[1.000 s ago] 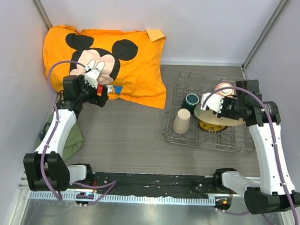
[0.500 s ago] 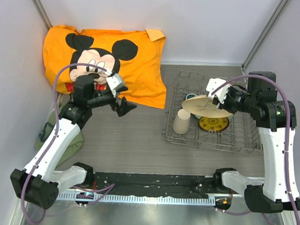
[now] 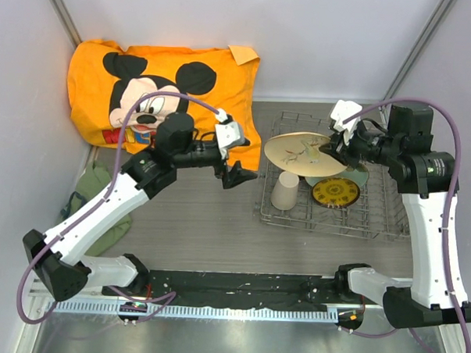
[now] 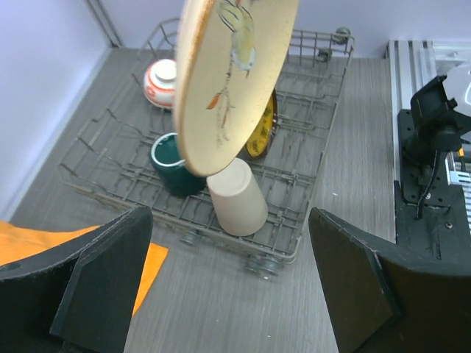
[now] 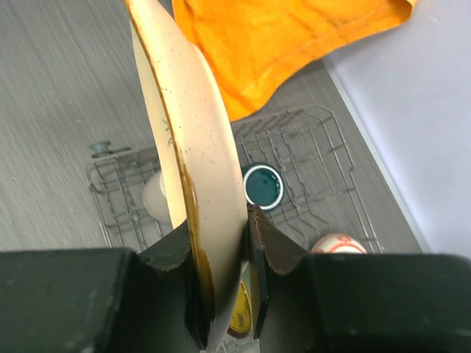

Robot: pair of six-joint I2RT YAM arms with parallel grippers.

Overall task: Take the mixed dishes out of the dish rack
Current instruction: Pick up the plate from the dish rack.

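Observation:
My right gripper is shut on the rim of the cream floral plate and holds it in the air over the left half of the grey wire dish rack. In the rack are the beige cup, upside down, and the pale-green plate and a yellow plate. The left wrist view shows the teal mug and the red-orange bowl in the rack behind the held plate. My left gripper is open and empty just left of the rack.
An orange Mickey Mouse pillow lies at the back left. A green cloth lies by the left wall. Walls close the table on the left, back and right. A black rail runs along the near edge.
My right gripper has lifted the cream plate out of the rack, up and to the left. My left arm has swung right from the pillow to the rack's left edge.

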